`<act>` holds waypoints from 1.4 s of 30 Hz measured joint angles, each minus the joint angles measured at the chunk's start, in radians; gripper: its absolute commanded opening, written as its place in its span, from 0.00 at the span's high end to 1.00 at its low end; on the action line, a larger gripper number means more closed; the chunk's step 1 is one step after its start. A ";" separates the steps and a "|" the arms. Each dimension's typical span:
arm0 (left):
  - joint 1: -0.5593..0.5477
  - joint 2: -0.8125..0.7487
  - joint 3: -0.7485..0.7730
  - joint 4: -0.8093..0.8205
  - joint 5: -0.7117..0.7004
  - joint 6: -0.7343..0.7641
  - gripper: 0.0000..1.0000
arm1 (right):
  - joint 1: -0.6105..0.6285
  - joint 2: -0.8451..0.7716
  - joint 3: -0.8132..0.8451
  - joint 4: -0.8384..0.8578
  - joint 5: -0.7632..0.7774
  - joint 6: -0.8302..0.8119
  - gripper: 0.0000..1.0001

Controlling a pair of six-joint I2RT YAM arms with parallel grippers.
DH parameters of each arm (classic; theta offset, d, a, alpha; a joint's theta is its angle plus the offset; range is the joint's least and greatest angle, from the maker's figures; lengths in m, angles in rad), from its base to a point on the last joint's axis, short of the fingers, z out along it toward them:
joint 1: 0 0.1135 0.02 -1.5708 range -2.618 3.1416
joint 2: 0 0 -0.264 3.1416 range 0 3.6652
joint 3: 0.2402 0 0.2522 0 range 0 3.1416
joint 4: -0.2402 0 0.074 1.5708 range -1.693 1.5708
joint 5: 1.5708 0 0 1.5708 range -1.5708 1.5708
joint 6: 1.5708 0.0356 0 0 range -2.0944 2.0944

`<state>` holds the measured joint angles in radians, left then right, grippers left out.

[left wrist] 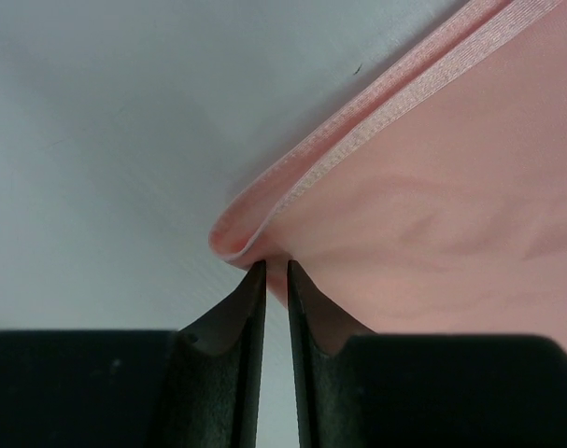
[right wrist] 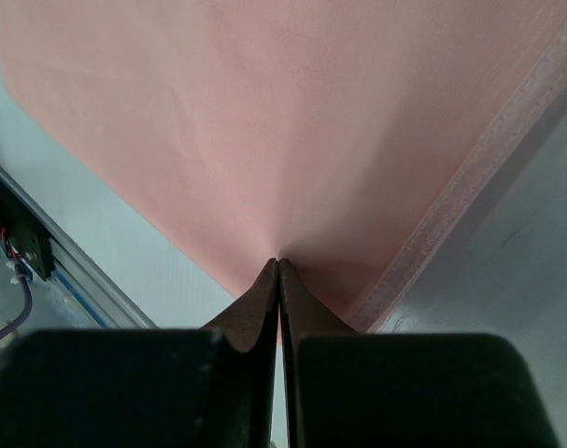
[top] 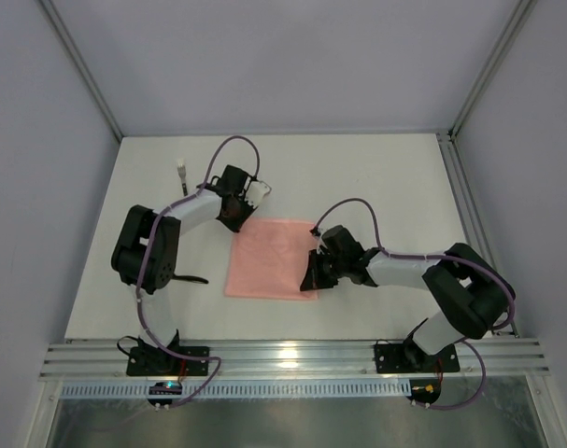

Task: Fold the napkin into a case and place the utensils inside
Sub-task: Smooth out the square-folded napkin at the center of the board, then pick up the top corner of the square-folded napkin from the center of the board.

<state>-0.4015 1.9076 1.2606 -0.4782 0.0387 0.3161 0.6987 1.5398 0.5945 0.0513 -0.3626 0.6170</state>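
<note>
- The napkin (top: 269,261) lies flat around the middle of the tabletop (top: 376,177), a little nearer the near edge than the far one.
- It is roughly square, with its sides turned slightly off the tabletop's edges.
- The left hand (top: 234,219) is down at the napkin's far-left corner.
- In the left wrist view its fingers (left wrist: 246,317) stand narrow, with a thin slit of light between them.
- Their tips sit right at the corner, which curls up off the tabletop there. The edge shows two embossed bands running side by side.
- Whether any of the sheet is caught in that slit cannot be told.
- The right hand (top: 311,278) is at the napkin's near-right corner.
- In the right wrist view its fingers (right wrist: 255,308) are pressed together, and the sheet's soft creases gather to their tips, so the corner is pinched.
- A slim black utensil (top: 191,278) lies on the tabletop left of the napkin, just beside the left arm's elbow.
- A small white-tipped piece (top: 182,174) is near the far-left corner of the tabletop, too small to identify.
</note>
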 measured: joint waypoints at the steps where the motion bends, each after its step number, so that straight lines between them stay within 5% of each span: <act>1: 0.000 0.000 0.000 0.000 0.000 0.000 0.83 | 0.000 -0.001 0.000 0.000 0.000 0.000 0.96; 4: 0.000 -0.001 0.000 0.000 0.008 0.001 0.80 | 0.000 -0.009 0.015 -0.036 0.006 -0.015 0.96; 8: 0.003 -0.010 0.000 -0.011 0.031 0.001 0.72 | -0.023 -0.030 0.114 -0.192 0.044 -0.073 0.82; 14: 0.004 -0.089 0.039 -0.088 0.063 -0.005 0.68 | -0.190 -0.036 0.335 -0.280 0.087 -0.171 0.79; 22: 0.005 -0.227 0.076 -0.173 0.063 -0.033 0.68 | -0.294 0.203 0.605 -0.343 0.143 -0.305 0.70; 31: 0.009 -0.242 -0.108 -0.254 0.108 -0.048 0.68 | -0.301 0.402 0.689 -0.401 0.140 -0.381 0.70; 42: 0.009 -0.222 -0.163 -0.260 0.162 -0.048 0.67 | -0.309 0.418 0.690 -0.396 0.109 -0.395 0.77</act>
<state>-0.3923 1.6852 1.0981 -0.7383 0.2005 0.2684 0.3901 1.9583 1.2846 -0.3450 -0.2535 0.2222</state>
